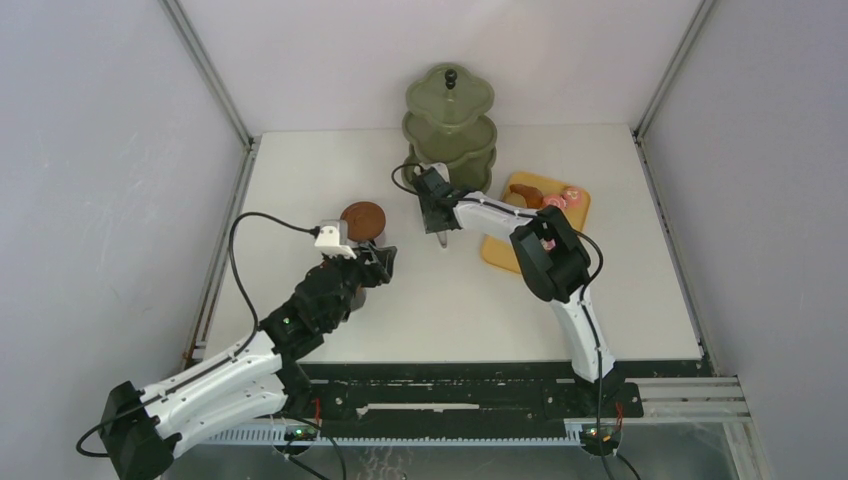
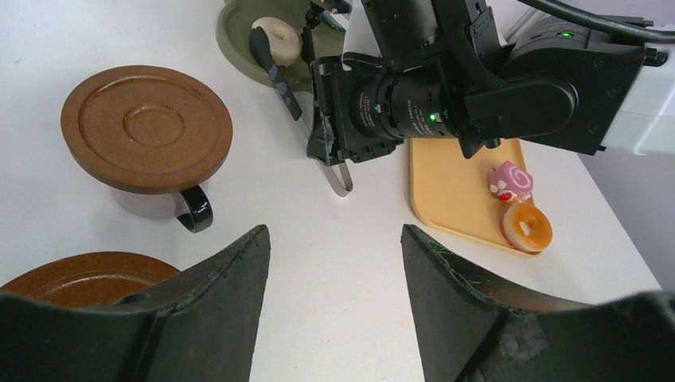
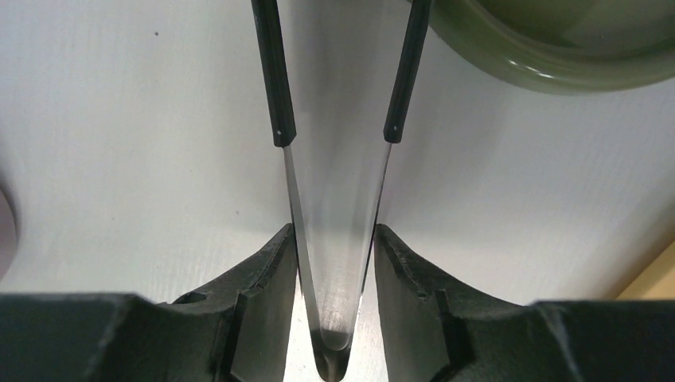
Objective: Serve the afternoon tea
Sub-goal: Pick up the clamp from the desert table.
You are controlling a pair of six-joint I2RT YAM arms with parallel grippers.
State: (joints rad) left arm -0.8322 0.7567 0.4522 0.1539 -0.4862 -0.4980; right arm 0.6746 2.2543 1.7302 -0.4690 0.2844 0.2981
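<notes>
The olive-green three-tier stand [image 1: 450,120] rises at the back of the table. A pale donut [image 2: 276,38] lies on its lowest tier [image 2: 235,32]. My right gripper [image 3: 334,239] is shut on the black tongs [image 3: 275,79] near their hinge. The tong tips stand apart, and one tip [image 2: 271,60] rests against that donut. A pink swirl cake [image 2: 511,181] and an orange donut [image 2: 527,225] lie on the yellow tray [image 2: 454,187]. A brown saucer [image 2: 147,127] sits on top of a cup, whose dark handle [image 2: 195,211] shows. My left gripper [image 2: 334,239] hangs open over bare table, holding nothing.
A second brown saucer [image 2: 79,278] lies under my left gripper's left finger. In the top view the tray [image 1: 495,250] sits right of the stand with a brown bun [image 1: 515,198] and pink cakes [image 1: 572,195]. The right arm [image 1: 550,255] crosses above the tray.
</notes>
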